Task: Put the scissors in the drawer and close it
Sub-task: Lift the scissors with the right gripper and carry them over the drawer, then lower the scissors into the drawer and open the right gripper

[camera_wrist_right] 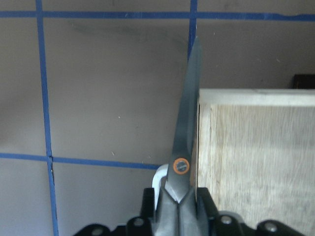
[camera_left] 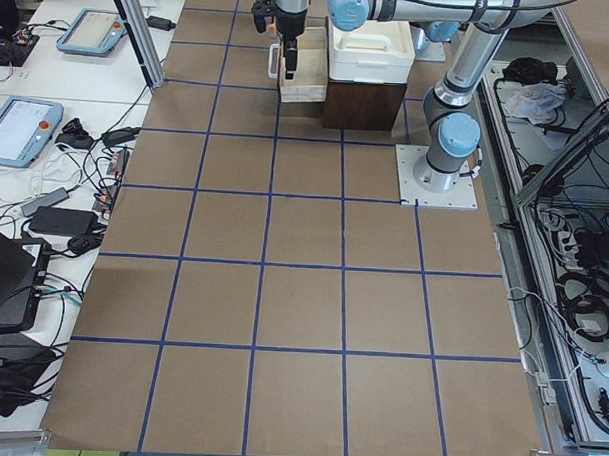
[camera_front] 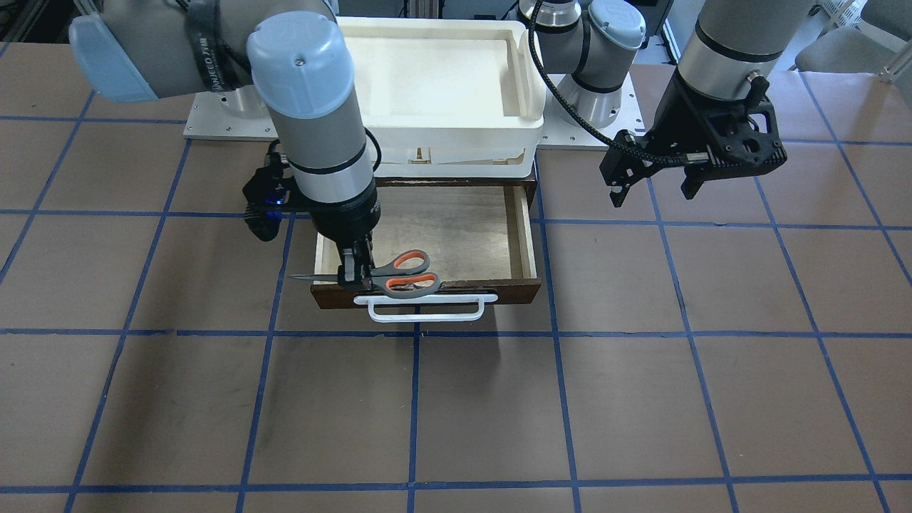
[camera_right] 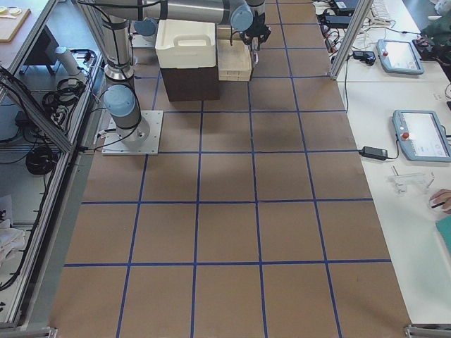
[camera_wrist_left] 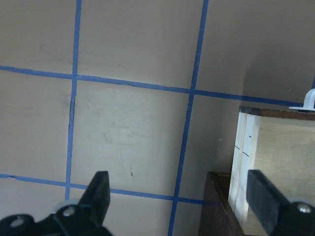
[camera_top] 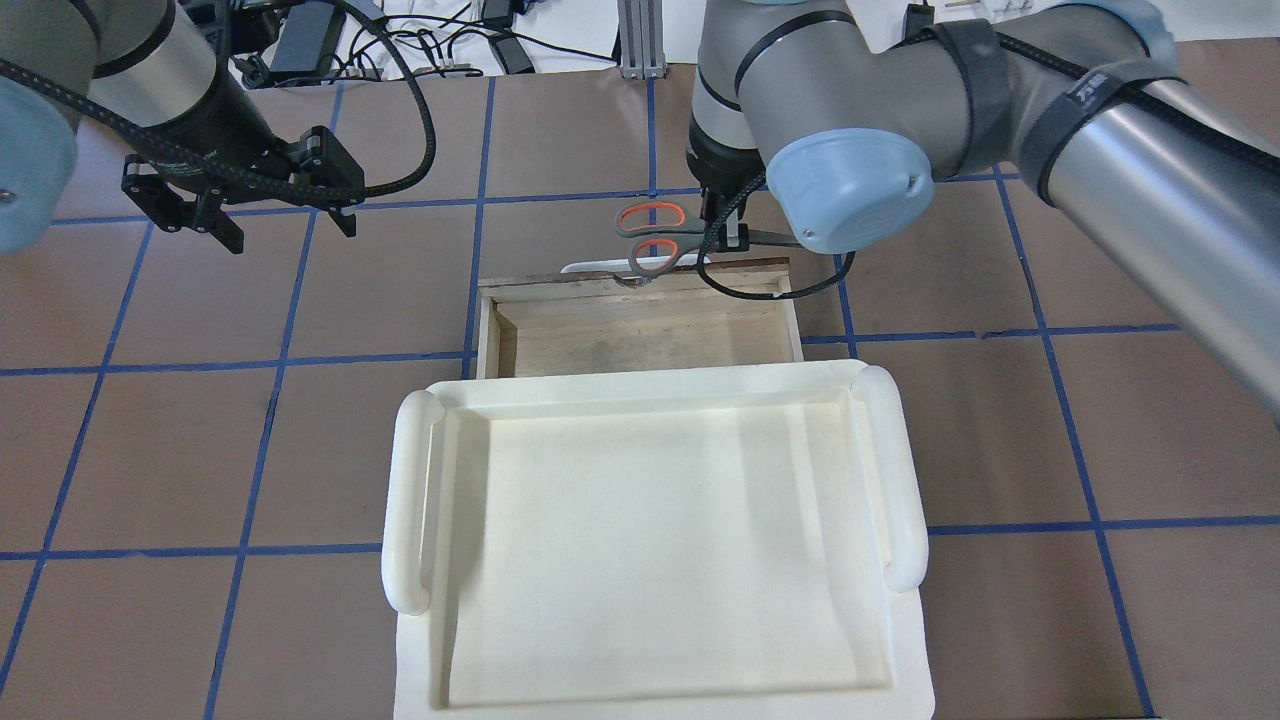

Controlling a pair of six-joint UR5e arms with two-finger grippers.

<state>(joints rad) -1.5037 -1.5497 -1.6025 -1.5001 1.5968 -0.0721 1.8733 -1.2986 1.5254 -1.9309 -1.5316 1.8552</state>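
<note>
Right gripper (camera_front: 354, 276), fingers largely hidden under its wrist, pinches small steel scissors with grey handles and orange loops (camera_front: 402, 274) over the front edge of the open dark-brown plywood-lined drawer (camera_front: 526, 239). The drawer's rear is hidden beneath a white plastic tray (camera_front: 529, 132). Left gripper (camera_front: 653, 194) is spread wide, empty.

In the right gripper (camera_front: 354, 275), the scissors (camera_front: 410, 284) hang over the drawer's (camera_front: 529, 235) front edge, the tray (camera_front: 456, 132) behind.

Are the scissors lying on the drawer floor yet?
No, the right end effector is shut on the scissors near their pivot, holding them over the front edge of the open drawer.
</note>
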